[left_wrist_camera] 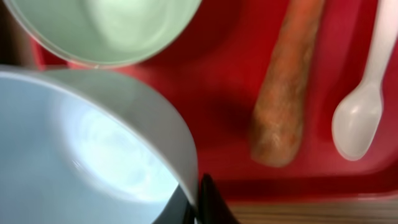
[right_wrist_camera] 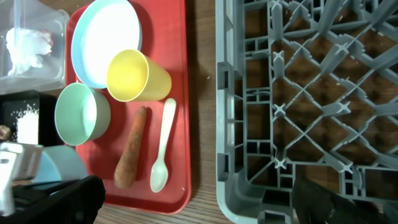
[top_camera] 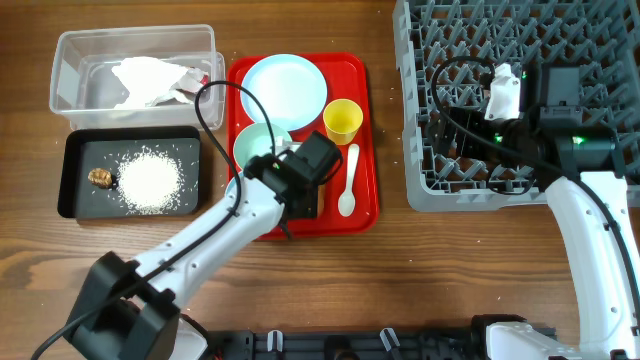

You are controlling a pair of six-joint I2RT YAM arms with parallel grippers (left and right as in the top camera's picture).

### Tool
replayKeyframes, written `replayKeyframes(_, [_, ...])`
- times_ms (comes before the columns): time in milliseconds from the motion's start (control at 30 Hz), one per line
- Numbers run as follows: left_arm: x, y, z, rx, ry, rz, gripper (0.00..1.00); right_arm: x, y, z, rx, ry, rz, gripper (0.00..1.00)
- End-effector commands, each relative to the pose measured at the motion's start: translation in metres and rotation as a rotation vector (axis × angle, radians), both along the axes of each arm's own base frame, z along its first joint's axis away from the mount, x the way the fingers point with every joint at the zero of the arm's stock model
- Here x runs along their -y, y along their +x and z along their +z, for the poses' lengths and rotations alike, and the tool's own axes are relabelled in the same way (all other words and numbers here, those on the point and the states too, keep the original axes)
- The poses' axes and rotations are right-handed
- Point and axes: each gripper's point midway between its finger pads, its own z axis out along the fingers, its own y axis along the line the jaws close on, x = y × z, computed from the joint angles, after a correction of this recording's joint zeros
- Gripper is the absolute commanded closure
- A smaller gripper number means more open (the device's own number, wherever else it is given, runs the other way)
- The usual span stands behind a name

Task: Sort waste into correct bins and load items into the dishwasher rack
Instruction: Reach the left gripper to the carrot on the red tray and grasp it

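My left gripper [top_camera: 300,185] [left_wrist_camera: 199,202] is shut on the rim of a pale blue bowl [left_wrist_camera: 81,149] [right_wrist_camera: 62,163] over the front left of the red tray [top_camera: 300,222]. A mint bowl [top_camera: 258,143], the pale blue plate [top_camera: 285,88], the yellow cup [top_camera: 342,121] and the white spoon [top_camera: 348,182] are on that tray. An orange carrot [right_wrist_camera: 132,155] [left_wrist_camera: 286,93] lies beside the spoon and is hidden under my left gripper in the overhead view. My right gripper [right_wrist_camera: 199,208] [top_camera: 500,110] is open and empty above the grey rack [top_camera: 600,40].
The clear tub [top_camera: 70,60] at the back left holds the crumpled napkin [top_camera: 155,80]. The black tray [top_camera: 75,190] in front of it holds loose rice [top_camera: 150,180] and a brown scrap [top_camera: 101,177]. Bare wood lies between the red tray and the rack.
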Motion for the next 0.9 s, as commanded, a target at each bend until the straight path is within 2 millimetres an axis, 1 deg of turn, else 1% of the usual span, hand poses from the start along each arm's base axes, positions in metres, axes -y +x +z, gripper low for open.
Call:
replayKeyframes(0, [-0.008, -0.001, -0.019, 0.050, 0.047, 0.015, 0.96, 0.002, 0.003, 0.001, 0.000, -0.009, -0.005, 0.00])
replayKeyframes(100, [-0.011, -0.004, -0.027, 0.036, 0.058, 0.015, 0.96, 0.002, 0.003, 0.001, 0.001, -0.010, -0.005, 0.00])
replayKeyframes(133, [-0.011, -0.004, -0.028, 0.035, 0.059, 0.015, 0.89, 0.002, 0.003, 0.001, 0.000, -0.010, -0.005, 0.00])
replayKeyframes(200, [-0.011, -0.004, -0.028, 0.035, 0.059, 0.015, 0.60, 0.002, 0.003, 0.001, -0.001, -0.010, -0.005, 0.00])
replayKeyframes(233, [-0.011, -0.004, -0.028, 0.036, 0.058, 0.015, 0.53, 0.002, 0.003, 0.001, 0.000, -0.010, -0.005, 0.00])
replayKeyframes(300, [-0.010, -0.002, -0.027, 0.042, 0.053, 0.015, 0.46, 0.002, 0.003, 0.001, 0.001, -0.010, -0.005, 0.00])
replayKeyframes(333, [-0.009, -0.001, -0.026, 0.046, 0.050, 0.015, 0.45, 0.002, 0.003, 0.001, 0.001, -0.010, -0.005, 0.00])
replayKeyframes(367, [-0.004, 0.003, -0.020, 0.059, 0.038, 0.016, 0.44, 0.002, 0.003, 0.001, 0.002, -0.010, -0.005, 0.00])
replayKeyframes(400, [0.000, 0.008, -0.011, 0.070, 0.028, 0.014, 0.44, 0.002, 0.003, 0.001, 0.003, -0.010, -0.005, 0.00])
replayKeyframes(433, [0.013, 0.021, 0.010, 0.100, -0.002, -0.021, 0.43, 0.002, 0.004, 0.001, 0.004, -0.010, -0.005, 0.00])
replayKeyframes(467, [0.028, 0.028, 0.026, 0.112, -0.040, -0.108, 0.39, 0.002, 0.004, 0.001, 0.003, -0.009, -0.005, 0.00])
replayKeyframes(500, [0.049, 0.039, 0.053, 0.147, -0.101, -0.188, 0.32, 0.002, 0.003, 0.001, 0.000, -0.010, -0.005, 0.00])
replayKeyframes(533, [0.070, 0.050, 0.087, 0.184, -0.194, -0.245, 0.27, 0.002, 0.003, 0.001, -0.001, -0.010, -0.005, 0.00])
replayKeyframes(600, [0.088, 0.063, 0.122, 0.213, -0.298, -0.300, 0.26, 0.002, 0.003, 0.001, 0.000, -0.009, -0.005, 0.00])
replayKeyframes(633, [0.090, 0.072, 0.133, 0.230, -0.318, -0.309, 0.24, 0.002, 0.003, 0.001, -0.001, -0.009, -0.005, 0.01])
replayKeyframes(667, [0.092, 0.080, 0.137, 0.235, -0.322, -0.319, 0.22, 0.002, 0.003, 0.001, -0.001, -0.009, -0.005, 0.00])
replayKeyframes(700, [0.097, 0.090, 0.130, 0.207, -0.323, -0.358, 0.21, 0.002, 0.003, 0.001, -0.001, -0.008, -0.006, 0.00])
replayKeyframes(733, [0.099, 0.094, 0.118, 0.166, -0.307, -0.377, 0.21, 0.002, 0.003, 0.001, -0.001, -0.009, -0.005, 0.00])
replayKeyframes(767, [0.099, 0.095, 0.103, 0.117, -0.278, -0.382, 0.22, 0.002, 0.003, 0.001, -0.001, -0.009, -0.006, 0.00])
replayKeyframes(800, [0.097, 0.091, 0.077, 0.035, -0.237, -0.383, 0.24, 0.002, 0.002, 0.000, -0.006, -0.009, -0.006, 0.00])
replayKeyframes(833, [0.093, 0.084, 0.055, -0.044, -0.202, -0.377, 0.29, 0.002, 0.001, 0.000, -0.010, -0.009, -0.006, 0.00])
replayKeyframes(867, [0.087, 0.075, 0.038, -0.116, -0.169, -0.369, 0.34, 0.002, -0.001, -0.001, -0.018, -0.010, -0.005, 0.00])
